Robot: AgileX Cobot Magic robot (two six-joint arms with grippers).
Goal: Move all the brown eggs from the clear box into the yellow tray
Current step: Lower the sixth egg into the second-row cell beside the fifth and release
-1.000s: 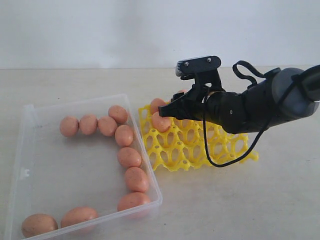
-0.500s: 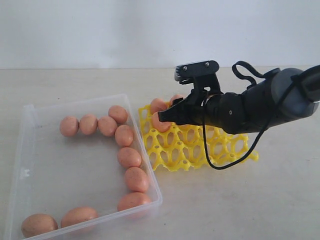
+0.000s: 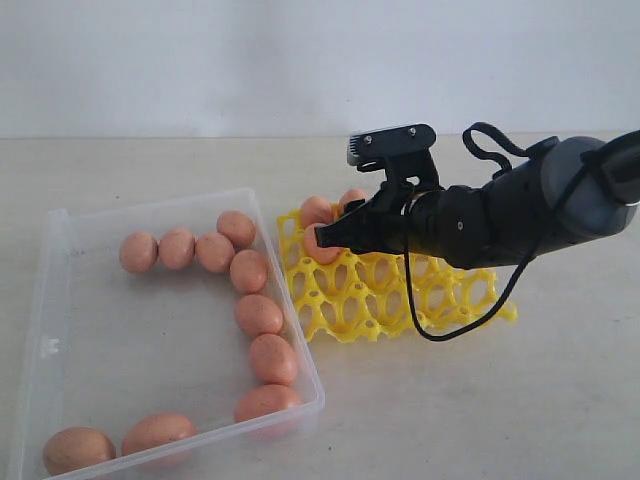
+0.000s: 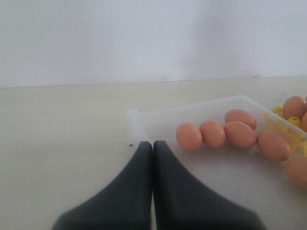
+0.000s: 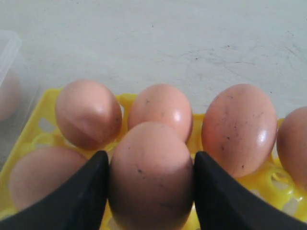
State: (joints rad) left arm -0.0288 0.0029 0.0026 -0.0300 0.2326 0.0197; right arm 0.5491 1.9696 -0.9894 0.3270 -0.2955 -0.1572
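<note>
Ten brown eggs (image 3: 258, 314) left in the clear box (image 3: 120, 350). Right claw (image 5: 149, 165) is clamped on one egg (image 5: 151, 143) low over the yellow tray (image 3: 350, 320), beside those already seated. Placing step, I'd say; next needs a gentle release, straight lift. Left claw (image 4: 153, 143) is closed by the box.

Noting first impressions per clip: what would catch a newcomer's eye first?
The black right tool grips a speckled pinkish-brown egg at the yellow lattice egg tray, right of centre. To its left, more brown eggs line the far and right sides of the shallow clear plastic box.
</note>
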